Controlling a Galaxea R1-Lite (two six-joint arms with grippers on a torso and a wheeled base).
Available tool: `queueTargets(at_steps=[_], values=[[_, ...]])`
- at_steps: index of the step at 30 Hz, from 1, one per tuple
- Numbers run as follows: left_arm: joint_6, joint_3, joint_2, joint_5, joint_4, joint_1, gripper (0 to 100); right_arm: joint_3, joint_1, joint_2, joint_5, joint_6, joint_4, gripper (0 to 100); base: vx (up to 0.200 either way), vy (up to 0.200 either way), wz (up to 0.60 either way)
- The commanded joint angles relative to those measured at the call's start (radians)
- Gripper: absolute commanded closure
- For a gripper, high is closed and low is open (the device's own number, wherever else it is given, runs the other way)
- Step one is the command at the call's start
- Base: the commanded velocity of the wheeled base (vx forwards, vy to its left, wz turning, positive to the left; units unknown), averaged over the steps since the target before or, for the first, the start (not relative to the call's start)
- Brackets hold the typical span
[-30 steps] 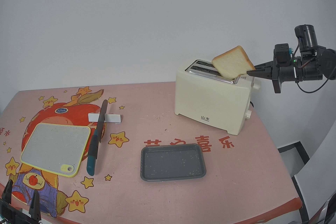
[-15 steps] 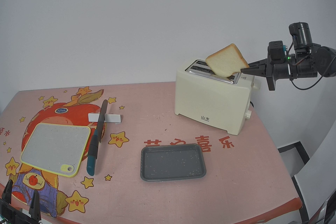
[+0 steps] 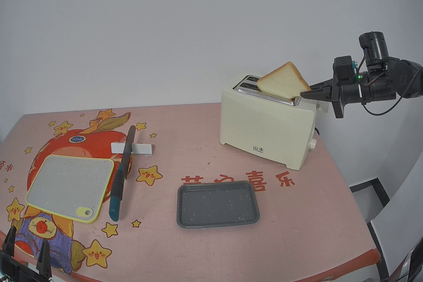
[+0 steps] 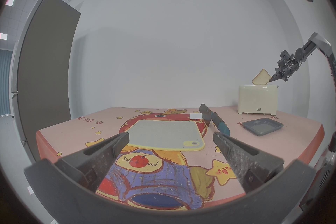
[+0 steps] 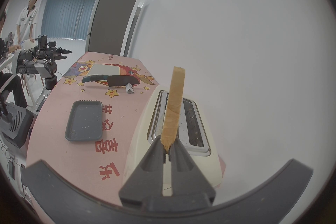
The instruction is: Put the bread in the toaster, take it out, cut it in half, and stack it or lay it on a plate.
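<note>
The slice of pale white bread with a tan crust (image 3: 284, 81) is pinched at its right-hand corner by the right tool (image 3: 304, 94), whose two dark fingers are closed flat on it. It hangs tilted over the top of the cream two-slot toaster (image 3: 264, 128) at the far right of the pink printed tabletop (image 3: 185, 155). The slice lies straight out from the tool toward the robot's left, one corner up and the lower edge down at the slot mouths; whether it has entered a slot cannot be told. From the right wrist the bread (image 5: 174, 105) shows edge-on, its plane running along the length of the slots (image 5: 189, 119) and seeming to sit over the one nearer the robot. The coming drop therefore probably needs levelling and lowering more than turning. The left tool (image 4: 170, 136) hangs spread open and empty at the tabletop's near left edge, well apart from the toaster, so the right arm is the one placed for this step. The dark grey rectangular plate (image 3: 218, 204) waits in front of the toaster.
</note>
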Motion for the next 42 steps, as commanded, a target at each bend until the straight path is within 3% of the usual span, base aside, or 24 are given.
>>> queueTargets(at_steps=[1, 12, 13, 35, 42], values=[[0.000, 0.018, -0.016, 0.000, 0.000, 0.000, 0, 0.001, 0.000, 0.001, 0.000, -0.002, -0.002, 100, 0.000, 0.000, 0.00], [0.000, 0.018, -0.016, 0.000, 0.000, 0.000, 0, 0.000, 0.002, 0.004, 0.000, 0.000, -0.002, 100, 0.000, 0.000, 0.00], [0.000, 0.018, -0.016, 0.000, 0.000, 0.000, 0, 0.000, 0.002, 0.004, 0.002, 0.000, -0.006, 0, 0.000, 0.000, 0.00], [0.000, 0.018, -0.016, 0.000, 0.000, 0.000, 0, 0.007, 0.002, -0.005, 0.003, 0.009, 0.000, 0, 0.000, 0.000, 0.00], [0.000, 0.018, -0.016, 0.000, 0.000, 0.000, 0, 0.041, 0.000, -0.056, 0.002, 0.084, -0.006, 0, 0.000, 0.000, 0.00]])
